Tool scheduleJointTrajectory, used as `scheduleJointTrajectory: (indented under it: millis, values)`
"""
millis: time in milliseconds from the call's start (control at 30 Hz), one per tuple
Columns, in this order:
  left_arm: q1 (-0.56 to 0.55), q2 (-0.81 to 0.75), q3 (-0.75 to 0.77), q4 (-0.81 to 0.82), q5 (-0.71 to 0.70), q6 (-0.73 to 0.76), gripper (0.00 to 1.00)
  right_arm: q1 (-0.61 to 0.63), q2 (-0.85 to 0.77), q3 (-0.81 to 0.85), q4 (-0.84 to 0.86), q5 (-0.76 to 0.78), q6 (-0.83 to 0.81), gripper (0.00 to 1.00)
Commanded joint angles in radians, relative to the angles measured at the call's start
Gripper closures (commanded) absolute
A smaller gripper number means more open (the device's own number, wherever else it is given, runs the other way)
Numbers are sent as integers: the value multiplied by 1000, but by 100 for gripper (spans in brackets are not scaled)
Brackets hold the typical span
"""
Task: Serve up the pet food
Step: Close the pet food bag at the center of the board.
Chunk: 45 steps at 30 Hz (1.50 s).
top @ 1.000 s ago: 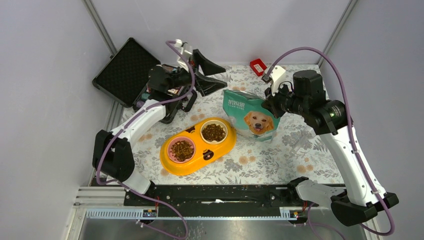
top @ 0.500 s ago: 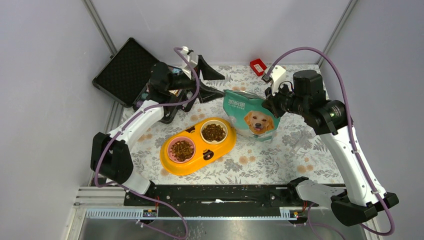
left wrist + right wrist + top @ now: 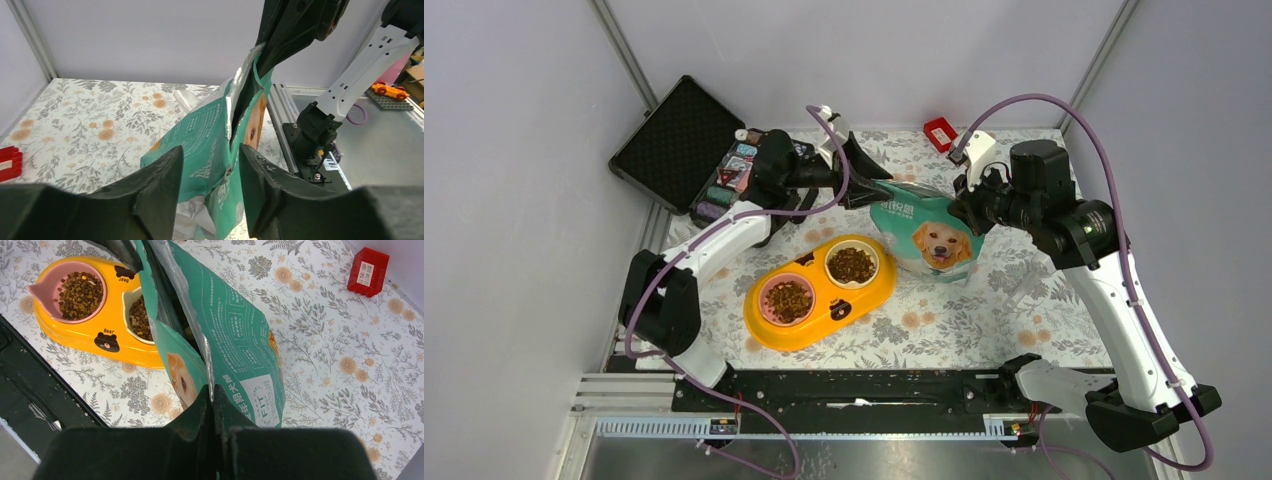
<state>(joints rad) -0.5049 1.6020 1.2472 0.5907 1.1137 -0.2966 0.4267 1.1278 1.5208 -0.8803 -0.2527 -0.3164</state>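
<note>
The teal-and-white pouch point(image 3: 929, 235) with the golden retriever stands upright right of the orange double feeder point(image 3: 874, 293). Pet food fills the feeder's pink bowl point(image 3: 788, 298) and white bowl point(image 3: 852, 265). My right gripper point(image 3: 964, 207) is shut on the pouch's top right corner; in the right wrist view its jaws point(image 3: 212, 390) pinch the pouch point(image 3: 235, 340) by its edge. My left gripper point(image 3: 876, 182) is open at the pouch's top left. Its fingers point(image 3: 160, 185) straddle the gaping pouch point(image 3: 210, 125) without visibly pressing it.
An open black case point(image 3: 674, 140) lies at the back left with small packets point(image 3: 729, 175) inside it. A red box point(image 3: 940, 132) sits at the back, also seen as the red box point(image 3: 368, 271) in the right wrist view. The black rail point(image 3: 854, 390) runs along the near edge.
My left arm has come down to the pouch's top left corner, its jaws narrowing around the edge. The right arm and pouch have stayed put.
</note>
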Motion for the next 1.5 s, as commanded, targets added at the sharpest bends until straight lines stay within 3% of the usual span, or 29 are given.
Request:
scheduleJointTrajectory:
  millis: [0, 133, 267, 533, 567, 667, 700, 767, 933, 1100, 1200, 1267, 1300, 1467]
  values:
    - [-16, 6, 6, 140, 11, -62, 57, -2, -13, 39, 9, 26, 1, 100]
    - [-20, 9, 11, 133, 18, -62, 69, -2, -14, 38, 8, 29, -1, 100]
    - [-20, 6, 14, 119, 21, -53, 100, -2, -17, 33, 8, 35, -5, 100]
    - [-21, -5, 1, 121, 9, -53, 100, -2, -20, 36, -3, 50, -12, 100]
    - [-22, 7, 14, 118, 22, -68, 93, -2, -19, 37, -3, 50, -12, 100]
    - [-28, 32, 36, 131, 40, -110, 55, -2, -14, 40, -3, 49, -9, 100]
    - [-32, 33, 31, 138, 34, -111, 49, -2, -13, 40, -3, 47, -9, 100]
    - [-38, 35, 23, 148, 29, -109, 44, -2, -13, 42, -2, 49, -9, 100]
    - [-48, 55, 39, 191, 24, -152, 45, -2, -10, 46, -2, 48, -8, 100]
    - [-61, 102, 53, 354, 29, -295, 54, -2, -5, 46, -1, 44, -4, 100]
    - [-63, 132, 58, 479, 41, -398, 65, -2, -7, 45, -2, 47, -4, 100]
    - [-65, 144, 64, 518, 52, -437, 83, -2, -11, 45, -2, 50, -6, 100]
    - [-65, 146, 62, 531, 54, -444, 98, -2, -12, 44, -3, 50, -6, 100]
    - [-66, 96, 2, 524, -1, -378, 100, -2, -13, 41, -3, 49, -4, 100]
